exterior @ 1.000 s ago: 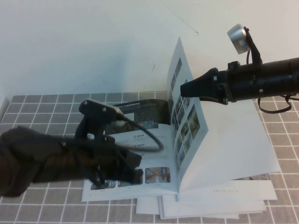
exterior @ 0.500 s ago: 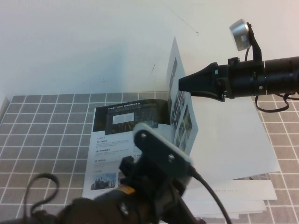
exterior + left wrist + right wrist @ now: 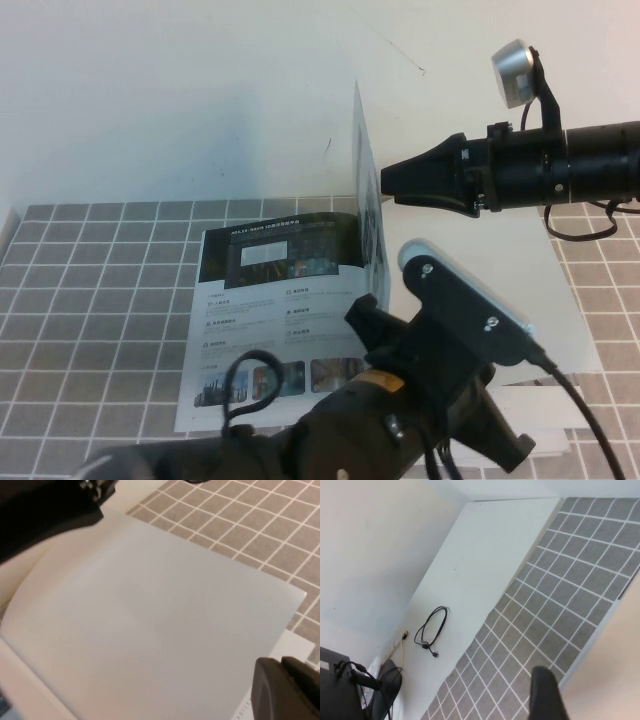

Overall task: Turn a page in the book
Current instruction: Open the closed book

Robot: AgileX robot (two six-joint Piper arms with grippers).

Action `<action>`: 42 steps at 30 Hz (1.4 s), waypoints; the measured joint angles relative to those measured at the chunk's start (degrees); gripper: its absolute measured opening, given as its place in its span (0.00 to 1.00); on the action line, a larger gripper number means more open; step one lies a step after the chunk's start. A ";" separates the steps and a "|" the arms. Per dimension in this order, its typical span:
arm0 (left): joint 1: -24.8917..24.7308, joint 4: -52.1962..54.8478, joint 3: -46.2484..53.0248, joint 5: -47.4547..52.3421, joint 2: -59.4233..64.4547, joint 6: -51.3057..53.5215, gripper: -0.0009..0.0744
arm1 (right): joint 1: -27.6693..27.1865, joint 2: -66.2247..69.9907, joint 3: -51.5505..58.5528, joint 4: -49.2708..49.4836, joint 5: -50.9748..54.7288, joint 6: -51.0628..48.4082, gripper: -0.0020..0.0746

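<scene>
High view: the book [image 3: 270, 310] lies open on the desk [image 3: 90, 300], and the right claw [image 3: 388, 180] touches the page [image 3: 366, 215], which now stands nearly edge-on rather than slanted. The left claw [image 3: 285, 690], pressed together, hangs over the plain right-hand sheet, seen also by its wrist camera.

The right gripper [image 3: 388, 182] reaches in level from the right, its fingers open. The left arm rises across the foreground, its left gripper [image 3: 286, 690] angled downward.
</scene>
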 joint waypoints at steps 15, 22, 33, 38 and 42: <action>0.55 -12.53 -3.46 -10.15 9.04 18.73 0.01 | 0.00 0.00 0.00 -2.44 -0.30 -3.53 0.53; 7.23 -30.31 -3.46 -9.43 9.04 29.71 0.01 | 0.00 0.62 0.00 -24.07 -8.02 1.24 0.39; 17.91 -31.31 -3.46 2.06 9.55 31.18 0.01 | 0.00 6.43 0.00 -32.87 -7.81 4.34 0.04; 24.71 -31.31 -3.46 11.69 10.30 27.77 0.01 | 0.00 7.46 0.00 -37.90 -7.07 8.09 0.03; 30.38 -30.89 -3.46 21.07 11.01 23.37 0.01 | 0.00 7.46 0.00 -41.58 -5.71 11.26 0.02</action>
